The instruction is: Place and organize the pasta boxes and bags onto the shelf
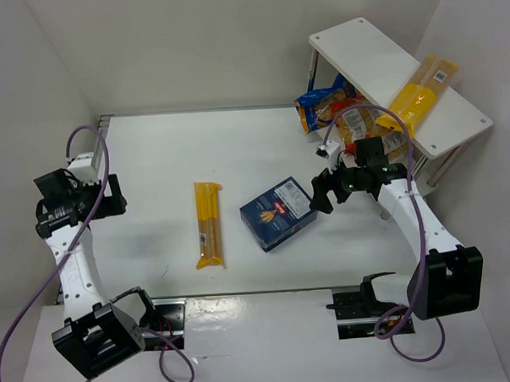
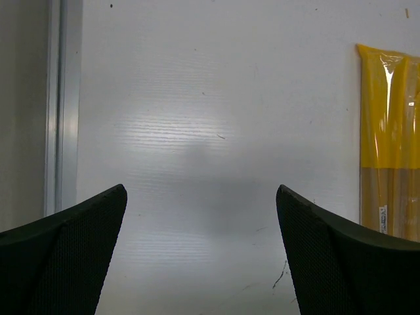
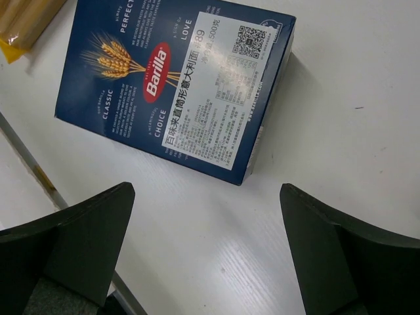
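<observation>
Both tools gape wide and hold nothing above the white surface (image 1: 152, 153).
The right tool (image 3: 207, 189) hangs just beside the blue pasta box (image 3: 176, 85), which lies flat near the middle. A long yellow spaghetti bag (image 1: 209, 224) lies to its left, toward the left tool (image 2: 200, 190). On top of the shelf (image 1: 363, 55) rests another yellow bag (image 1: 422, 93); crinkly bags (image 1: 322, 108) sit underneath.

white table (image 1: 236, 149), metal rail (image 2: 56, 105) along its edge, plain white walls (image 1: 189, 42) behind.
</observation>
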{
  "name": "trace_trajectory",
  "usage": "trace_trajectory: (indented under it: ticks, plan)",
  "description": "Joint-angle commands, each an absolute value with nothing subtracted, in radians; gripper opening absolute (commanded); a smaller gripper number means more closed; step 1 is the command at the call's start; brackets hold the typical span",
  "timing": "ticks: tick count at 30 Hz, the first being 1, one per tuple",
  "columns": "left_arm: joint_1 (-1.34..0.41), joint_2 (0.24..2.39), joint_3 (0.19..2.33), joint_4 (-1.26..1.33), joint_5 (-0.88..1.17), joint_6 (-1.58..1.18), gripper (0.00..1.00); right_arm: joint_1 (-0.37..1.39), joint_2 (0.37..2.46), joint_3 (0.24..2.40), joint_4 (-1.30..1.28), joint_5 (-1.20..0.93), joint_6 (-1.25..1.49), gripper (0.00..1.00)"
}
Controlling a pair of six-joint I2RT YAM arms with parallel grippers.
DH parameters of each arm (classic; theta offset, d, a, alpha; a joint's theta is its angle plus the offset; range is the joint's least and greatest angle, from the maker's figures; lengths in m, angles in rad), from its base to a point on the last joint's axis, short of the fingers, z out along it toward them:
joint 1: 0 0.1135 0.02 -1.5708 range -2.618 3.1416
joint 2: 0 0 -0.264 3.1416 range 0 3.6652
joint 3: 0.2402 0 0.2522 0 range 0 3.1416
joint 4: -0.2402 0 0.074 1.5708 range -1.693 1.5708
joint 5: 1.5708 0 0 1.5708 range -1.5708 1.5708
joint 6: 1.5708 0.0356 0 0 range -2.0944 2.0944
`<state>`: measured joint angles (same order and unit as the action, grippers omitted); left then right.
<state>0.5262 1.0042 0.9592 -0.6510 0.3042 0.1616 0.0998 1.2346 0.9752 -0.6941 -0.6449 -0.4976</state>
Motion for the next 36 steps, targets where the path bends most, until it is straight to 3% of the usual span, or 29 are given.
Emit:
trace_trajectory:
  ticks: [1,9,16,23,36]
  plan:
    - [0.497,1.018,0.968,-0.650,0.324,0.195,1.00,0.094,1.233,0.982,-0.640,-0.640,-0.482,1.00]
    - [0.298,1.086,0.997,-0.679,0.356,0.213,1.00,0.127,1.256,1.017,-0.689,-0.630,-0.528,1.00]
    - [0.068,1.163,1.006,-0.689,0.333,0.212,1.00,0.184,1.227,1.054,-0.703,-0.497,-0.557,1.00]
    - [-0.037,1.216,1.035,-0.680,0.290,0.134,1.00,0.184,1.227,1.072,-0.692,-0.419,-0.523,1.00]
    - [-0.227,1.538,1.065,-0.575,0.176,-0.049,1.00,0.184,1.357,1.150,-0.705,-0.370,-0.495,1.00]
